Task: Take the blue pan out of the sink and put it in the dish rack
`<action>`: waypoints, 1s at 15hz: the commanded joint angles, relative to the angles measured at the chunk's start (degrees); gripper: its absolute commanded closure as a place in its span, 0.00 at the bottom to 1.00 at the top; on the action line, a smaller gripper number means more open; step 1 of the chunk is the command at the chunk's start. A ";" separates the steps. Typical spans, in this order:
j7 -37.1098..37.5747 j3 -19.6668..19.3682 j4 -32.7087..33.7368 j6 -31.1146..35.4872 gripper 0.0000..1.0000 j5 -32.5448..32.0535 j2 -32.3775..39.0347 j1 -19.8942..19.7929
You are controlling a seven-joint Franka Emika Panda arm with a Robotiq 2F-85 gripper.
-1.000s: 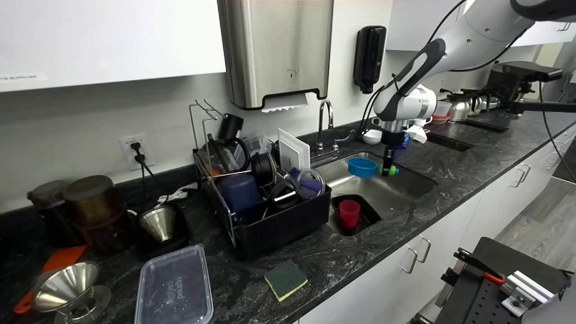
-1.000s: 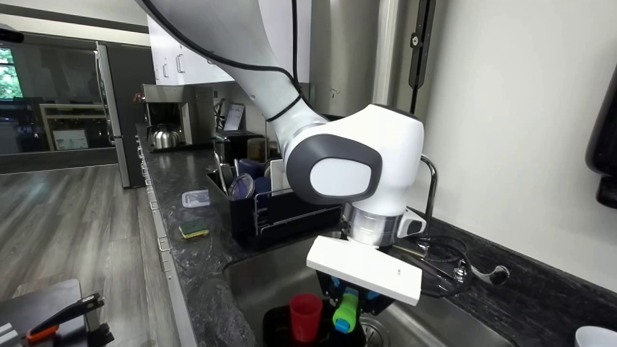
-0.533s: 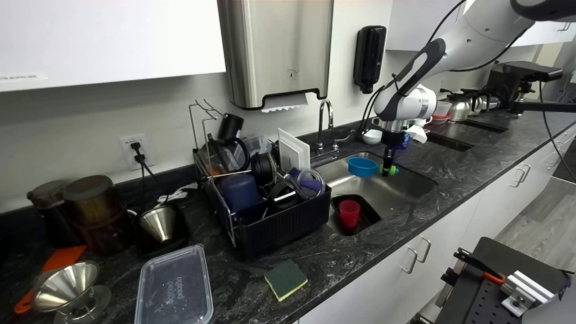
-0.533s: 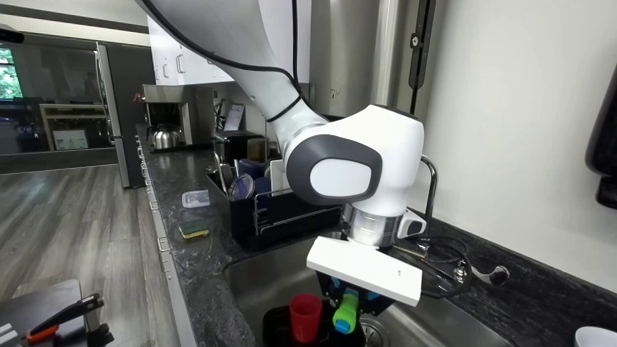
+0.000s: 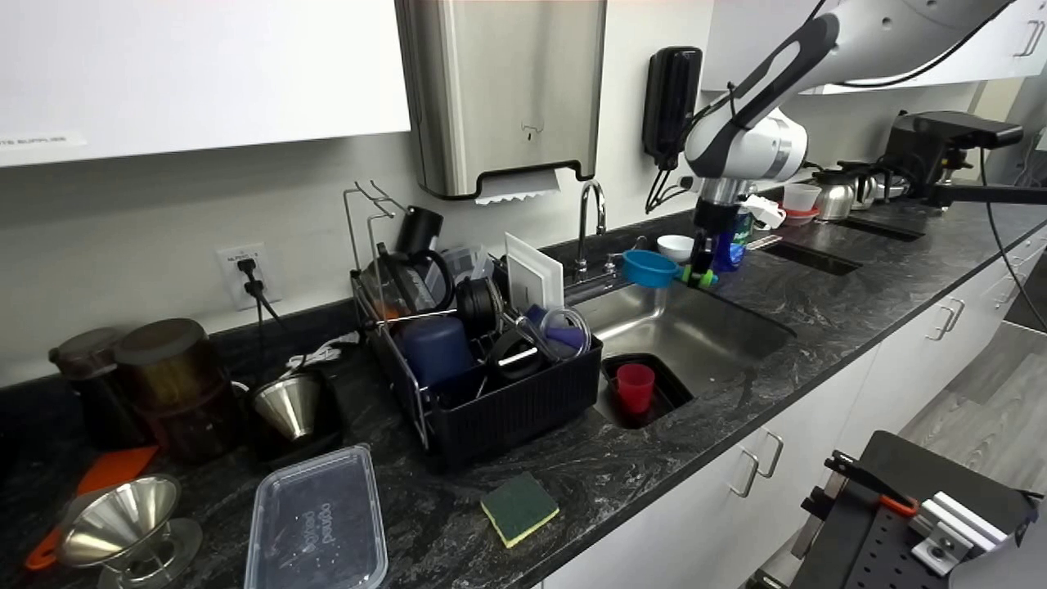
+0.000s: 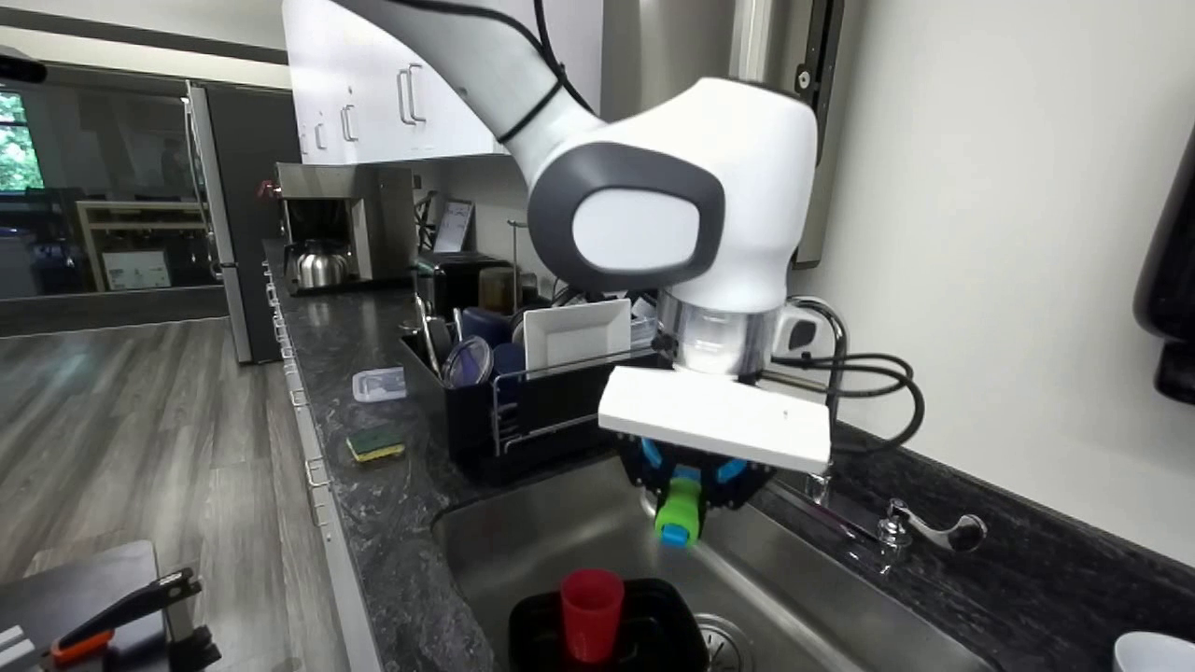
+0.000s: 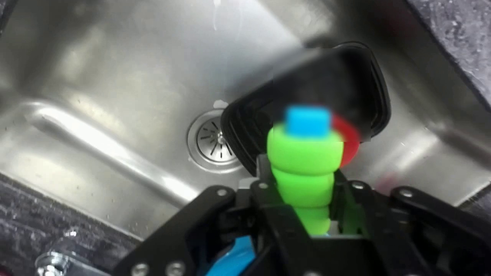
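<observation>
The blue pan [image 5: 649, 268] is held raised above the sink [image 5: 712, 323], near its back rim in an exterior view. My gripper [image 5: 700, 275] is shut on the pan's green handle, which also shows in an exterior view [image 6: 680, 511] and in the wrist view [image 7: 307, 184]. In the wrist view only a piece of the blue pan body [image 7: 232, 258] shows behind the fingers. In an exterior view the gripper [image 6: 689, 487] hides most of the pan body. The black dish rack [image 5: 515, 409] stands beside the sink, packed with dishes; it also shows in an exterior view [image 6: 467, 425].
A red cup [image 5: 635, 388] stands in a black tray [image 5: 669, 384] in the sink. The faucet [image 5: 582, 225] rises behind the sink. A white square plate [image 5: 533, 274] stands upright in the rack's near end. A sponge [image 5: 521, 509] lies on the counter.
The arm has risen with the pan in the gripper. In both exterior views the pan's handle sits higher; the pan has also shifted slightly left in an exterior view.
</observation>
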 commanded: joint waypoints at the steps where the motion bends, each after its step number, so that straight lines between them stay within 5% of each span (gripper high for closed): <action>1: -7.15 -0.80 -5.08 -3.71 0.92 6.34 -9.05 1.67; 8: -7.75 -6.42 -9.46 -14.90 0.92 8.66 -21.80 9.88; 15: -2.99 -9.37 -9.48 -27.05 0.92 8.16 -26.80 15.78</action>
